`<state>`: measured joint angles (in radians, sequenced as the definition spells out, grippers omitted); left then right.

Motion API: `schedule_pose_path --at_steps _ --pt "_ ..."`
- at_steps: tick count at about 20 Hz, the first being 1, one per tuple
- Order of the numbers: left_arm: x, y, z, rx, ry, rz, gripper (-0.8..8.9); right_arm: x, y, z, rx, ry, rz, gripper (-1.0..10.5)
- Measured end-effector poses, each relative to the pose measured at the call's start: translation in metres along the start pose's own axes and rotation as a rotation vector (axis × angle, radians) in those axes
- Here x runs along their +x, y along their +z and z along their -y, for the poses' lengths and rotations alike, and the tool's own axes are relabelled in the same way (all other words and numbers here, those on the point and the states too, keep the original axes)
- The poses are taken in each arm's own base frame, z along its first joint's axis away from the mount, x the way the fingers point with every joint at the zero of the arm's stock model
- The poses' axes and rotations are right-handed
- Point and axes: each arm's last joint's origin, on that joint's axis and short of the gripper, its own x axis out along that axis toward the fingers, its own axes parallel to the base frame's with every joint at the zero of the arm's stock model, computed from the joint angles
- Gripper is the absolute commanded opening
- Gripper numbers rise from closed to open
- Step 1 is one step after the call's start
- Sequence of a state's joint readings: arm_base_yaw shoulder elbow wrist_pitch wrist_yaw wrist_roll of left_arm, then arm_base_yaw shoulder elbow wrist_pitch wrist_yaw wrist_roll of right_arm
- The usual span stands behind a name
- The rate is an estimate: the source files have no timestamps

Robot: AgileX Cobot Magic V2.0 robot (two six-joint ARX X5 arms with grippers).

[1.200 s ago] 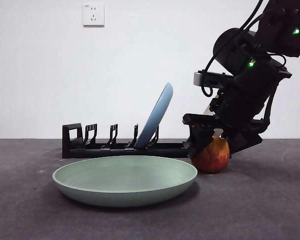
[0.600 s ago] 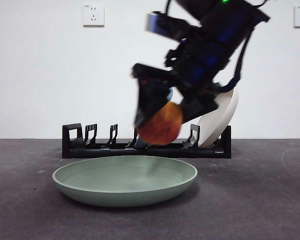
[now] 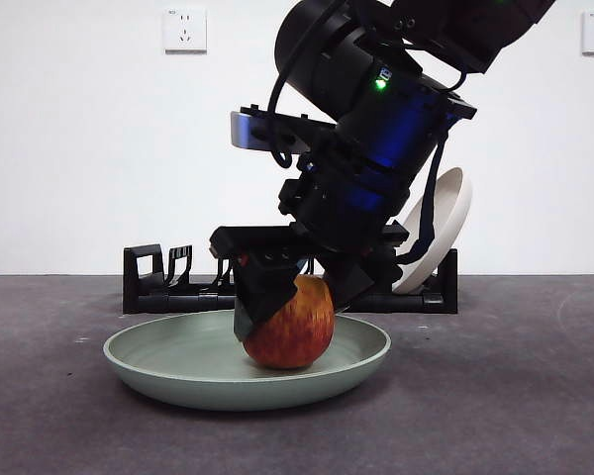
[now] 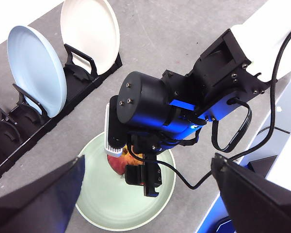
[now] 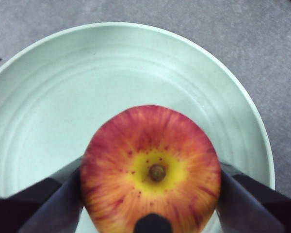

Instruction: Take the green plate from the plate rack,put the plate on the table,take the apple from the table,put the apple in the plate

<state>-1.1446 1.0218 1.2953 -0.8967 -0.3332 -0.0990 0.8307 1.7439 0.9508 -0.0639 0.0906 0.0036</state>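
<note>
Front view showed 1 wide, shallow, matte sage green plate (image 3: 247,368) nearest on the dark grey table (image 3: 515,396), with 1 round red apple (image 3: 289,325), streaked yellow-orange, sitting in it. The right gripper (image 3: 289,287) slanted down from the upper right, its 2 black jaws clamped on the apple's sides, while the left gripper (image 4: 145,194) hung high above, jaws spread wide. Behind stood 1 long black plate rack (image 3: 168,287) holding 2 plates, a light blue plate (image 4: 36,75) and a cream-white plate (image 3: 438,233).

We see a matt, faintly ridged green plate (image 5: 63,97), a waxy-smooth apple (image 5: 150,165), and a scuffed matt tabletop (image 3: 515,396).
</note>
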Motion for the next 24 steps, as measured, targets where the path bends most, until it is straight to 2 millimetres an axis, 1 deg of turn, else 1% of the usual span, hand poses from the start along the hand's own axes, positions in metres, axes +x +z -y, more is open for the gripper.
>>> schedule_pose_path --at_steps 1,2,4,5,10,13,15,17,19,21,24 --pt "0.0 0.0 0.0 0.0 0.0 0.0 4.39 0.0 0.0 -0.001 -0.002 -0.002 0.0 0.5" --pt "0.0 0.0 0.0 0.0 0.0 0.0 4.39 0.0 0.0 -0.001 -0.003 -0.002 -0.001 1.7" --pt "0.0 0.0 0.0 0.0 0.0 0.0 4.39 0.0 0.0 -0.001 -0.003 -0.002 -0.002 5.4" --pt "0.0 0.0 0.0 0.0 0.0 0.0 4.39 0.0 0.0 -0.001 -0.003 -0.002 -0.002 6.1" --pt "0.0 -0.002 0.0 0.008 0.003 -0.022 4.39 -0.002 -0.001 -0.001 -0.02 -0.003 -0.01 6.3" --pt "0.0 -0.002 0.0 0.008 0.003 -0.024 4.39 -0.018 0.009 0.0 -0.035 -0.017 0.054 6.3" --pt "0.0 -0.003 0.0 0.009 0.003 -0.025 4.39 -0.037 0.016 0.003 -0.036 -0.039 0.092 6.3" --pt "0.0 -0.003 0.0 0.009 0.003 -0.025 4.39 -0.062 0.019 0.005 -0.034 -0.042 0.106 6.3" --pt "0.0 -0.003 0.0 0.009 0.003 -0.027 4.39 -0.093 0.019 0.008 -0.034 -0.04 0.108 6.3" --pt "0.0 -0.006 -0.001 0.02 0.006 -0.057 4.39 -0.131 0.013 0.011 -0.024 -0.021 0.093 6.3" --pt "-0.001 -0.012 -0.001 0.042 0.011 -0.119 4.39 -0.193 -0.01 0.014 0.015 0.086 0.064 6.3"
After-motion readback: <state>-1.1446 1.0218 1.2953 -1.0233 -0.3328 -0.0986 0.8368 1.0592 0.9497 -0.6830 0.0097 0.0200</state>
